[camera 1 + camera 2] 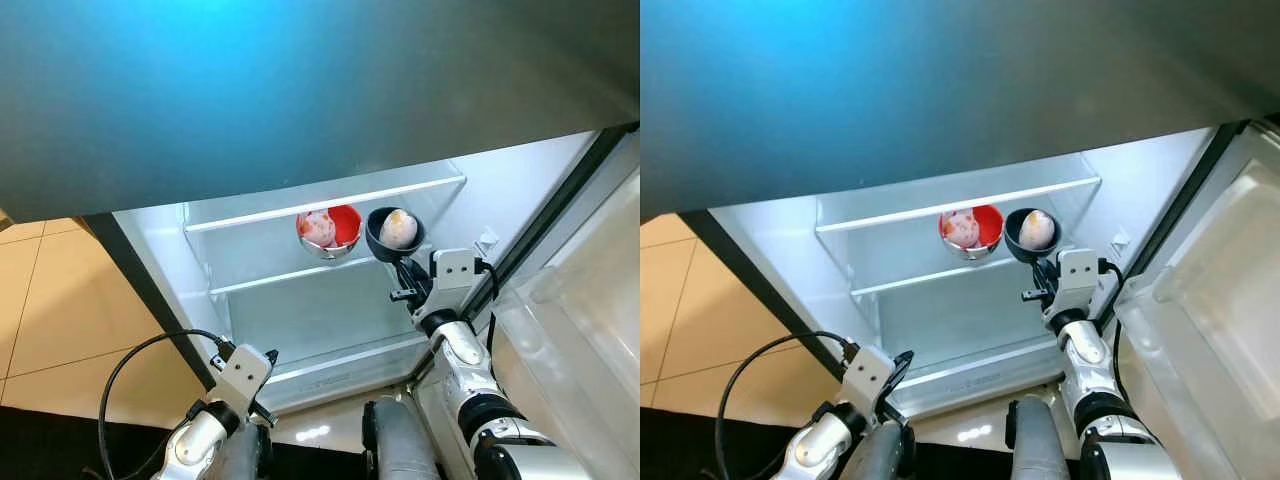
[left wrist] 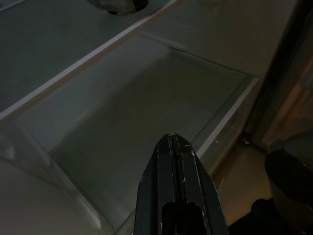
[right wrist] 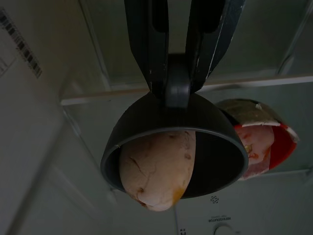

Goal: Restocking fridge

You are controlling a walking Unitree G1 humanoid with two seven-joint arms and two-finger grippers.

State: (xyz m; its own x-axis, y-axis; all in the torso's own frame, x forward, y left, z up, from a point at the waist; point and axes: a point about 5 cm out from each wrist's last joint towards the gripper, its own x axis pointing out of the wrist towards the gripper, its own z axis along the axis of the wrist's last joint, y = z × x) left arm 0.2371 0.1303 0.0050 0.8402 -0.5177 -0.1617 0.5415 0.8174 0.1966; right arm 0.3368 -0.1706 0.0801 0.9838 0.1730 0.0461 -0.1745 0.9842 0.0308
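Head view, right tool [image 3: 173,73] raised into fridge, clamped on dark bowl's [image 3: 146,122] handle, left tool [image 2: 177,147] closed, low.

Beige floor tiles [image 1: 60,320] with dark grout spread out at nine o'clock. A black mat [image 1: 50,445] lies at seven o'clock. Cold blue light glows at twelve o'clock.

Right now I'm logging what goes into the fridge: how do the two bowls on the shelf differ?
The red bowl is red inside with a metal outside; the dark bowl is dark grey. The red bowl stands free on the fridge shelf, while the right gripper grips the dark bowl's handle. The red bowl holds pinkish food; the dark bowl holds one pale, potato-like lump. Both are upright.
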